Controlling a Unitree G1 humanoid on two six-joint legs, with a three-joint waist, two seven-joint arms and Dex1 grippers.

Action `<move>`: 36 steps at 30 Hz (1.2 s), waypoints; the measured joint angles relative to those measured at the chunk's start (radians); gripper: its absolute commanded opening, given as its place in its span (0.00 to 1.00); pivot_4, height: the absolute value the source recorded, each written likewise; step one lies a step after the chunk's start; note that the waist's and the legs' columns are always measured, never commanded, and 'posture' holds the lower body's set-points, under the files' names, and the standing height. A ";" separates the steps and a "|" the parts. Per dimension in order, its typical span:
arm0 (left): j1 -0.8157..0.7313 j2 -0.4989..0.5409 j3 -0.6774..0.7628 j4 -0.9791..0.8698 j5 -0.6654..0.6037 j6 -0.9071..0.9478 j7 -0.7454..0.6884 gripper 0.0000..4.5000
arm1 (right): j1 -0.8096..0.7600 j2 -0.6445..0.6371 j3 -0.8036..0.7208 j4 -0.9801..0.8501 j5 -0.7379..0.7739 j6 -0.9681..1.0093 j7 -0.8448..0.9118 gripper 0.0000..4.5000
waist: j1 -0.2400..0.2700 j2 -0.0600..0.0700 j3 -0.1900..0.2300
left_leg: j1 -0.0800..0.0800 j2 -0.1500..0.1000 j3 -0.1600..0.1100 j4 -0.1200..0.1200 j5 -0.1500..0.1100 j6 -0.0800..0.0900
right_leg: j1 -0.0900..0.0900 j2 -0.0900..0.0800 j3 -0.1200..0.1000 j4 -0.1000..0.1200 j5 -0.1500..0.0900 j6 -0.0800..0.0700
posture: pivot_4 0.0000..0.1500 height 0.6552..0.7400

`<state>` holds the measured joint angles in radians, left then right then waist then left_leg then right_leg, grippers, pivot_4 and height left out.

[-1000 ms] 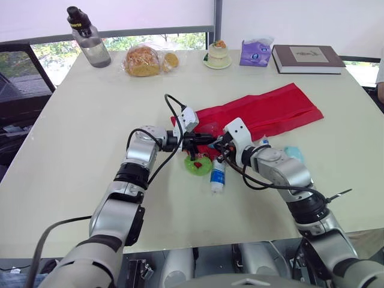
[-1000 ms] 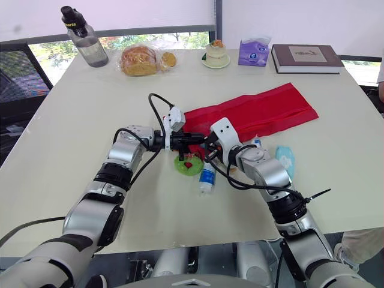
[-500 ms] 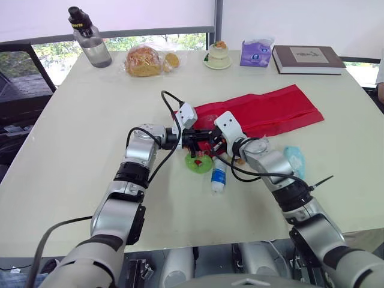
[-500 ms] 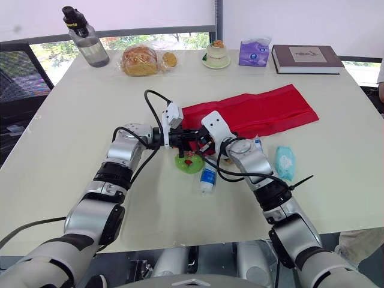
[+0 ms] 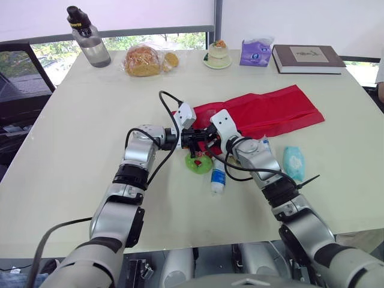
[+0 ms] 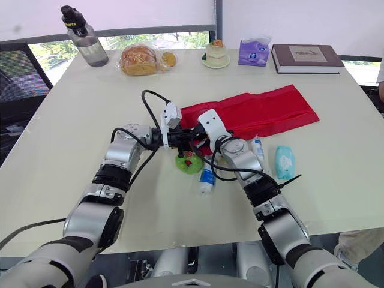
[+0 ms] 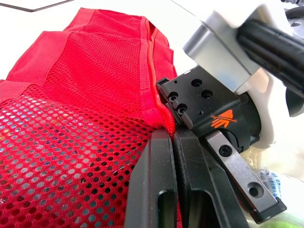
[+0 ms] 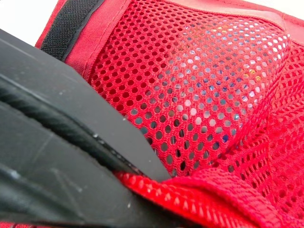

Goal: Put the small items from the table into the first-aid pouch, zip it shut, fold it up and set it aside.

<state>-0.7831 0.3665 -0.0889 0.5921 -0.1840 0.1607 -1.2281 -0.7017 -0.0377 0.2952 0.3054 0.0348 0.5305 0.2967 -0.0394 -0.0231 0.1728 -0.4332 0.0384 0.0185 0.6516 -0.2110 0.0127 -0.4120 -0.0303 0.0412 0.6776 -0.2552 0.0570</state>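
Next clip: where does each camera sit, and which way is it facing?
Head pair: on the head, looking down the table; left arm and right arm show.
Right wrist: along the right gripper, shut on the pouch zip.
Left wrist: along the left gripper, shut on the pouch edge, right gripper beside it.
Shared: every view has the pouch.

The first-aid pouch [image 5: 273,108], red with mesh pockets and a zip, lies unfolded in a long slanted strip. Its nearer end is pinched by the left gripper [image 5: 197,138] and the right gripper [image 5: 211,139]. Just beside that end lie a round green item [image 5: 198,164] and a small blue-labelled bottle [image 5: 218,178] on its side. A teal packet [image 5: 293,162] lies near the pouch's long edge.
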 measured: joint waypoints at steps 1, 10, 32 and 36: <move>-0.002 0.003 0.000 0.014 0.002 0.000 -0.002 0.00 | 0.031 -0.022 0.000 -0.051 0.004 0.006 0.019 0.02 | 0.002 0.000 0.000 | 0.000 0.000 0.000 0.000 0.000 0.000 | 0.000 0.000 0.000 0.000 0.000 0.000 | 1.00 0.98; -0.026 0.021 0.001 0.140 0.027 -0.039 0.027 0.00 | 0.148 -0.134 -0.002 -0.388 0.061 0.126 0.148 0.02 | -0.003 0.000 0.000 | 0.000 0.000 -0.001 0.000 0.000 0.000 | 0.000 0.000 0.000 0.000 0.000 0.000 | 1.00 0.98; 0.065 0.301 0.048 0.138 0.027 -0.035 -0.034 0.00 | 0.700 -0.497 -0.608 -0.957 0.609 0.143 0.443 0.99 | 0.001 -0.001 0.000 | 0.002 0.001 0.000 0.000 0.000 0.000 | 0.000 0.001 0.000 0.000 -0.001 0.000 | 1.00 0.98; 0.078 0.340 0.049 0.129 0.029 -0.035 -0.043 0.00 | 0.775 -0.598 -0.711 -0.981 0.708 0.141 0.520 0.99 | 0.001 -0.001 0.000 | 0.002 0.001 0.001 0.000 0.000 0.000 | 0.001 0.000 0.001 -0.001 -0.001 0.000 | 1.00 0.98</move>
<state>-0.7051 0.7061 -0.0398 0.7213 -0.1551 0.1256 -1.2715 0.0737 -0.6352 -0.4161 -0.6758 0.7426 0.6716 0.8165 -0.0385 -0.0239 0.1733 -0.4316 0.0394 0.0200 0.6515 -0.2110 0.0127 -0.4114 -0.0302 0.0425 0.6769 -0.2558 0.0572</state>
